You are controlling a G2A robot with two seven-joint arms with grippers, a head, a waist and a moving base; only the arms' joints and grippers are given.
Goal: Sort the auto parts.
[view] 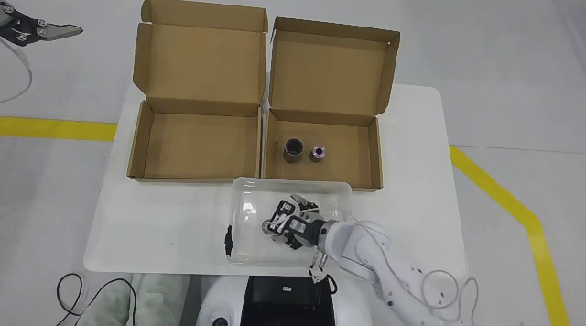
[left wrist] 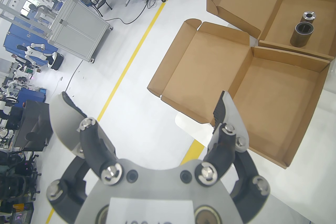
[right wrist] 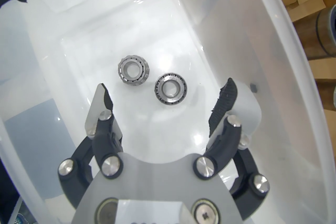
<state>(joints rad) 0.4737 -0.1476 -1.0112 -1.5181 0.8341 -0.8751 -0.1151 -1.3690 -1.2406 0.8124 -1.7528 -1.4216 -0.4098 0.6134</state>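
You will find the right pincer [right wrist: 167, 93] spread inside the bin [right wrist: 275, 51], two bearings [right wrist: 134, 70] lying on its bottom near the tips. Left pincer [left wrist: 143, 97] spread, off the table [view: 412, 143].

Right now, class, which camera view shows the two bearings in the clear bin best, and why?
The right wrist view: both bearings lie unobstructed on the bin floor, before the open right pincer. In the top view that arm largely covers them. The left wrist view faces the cardboard boxes.
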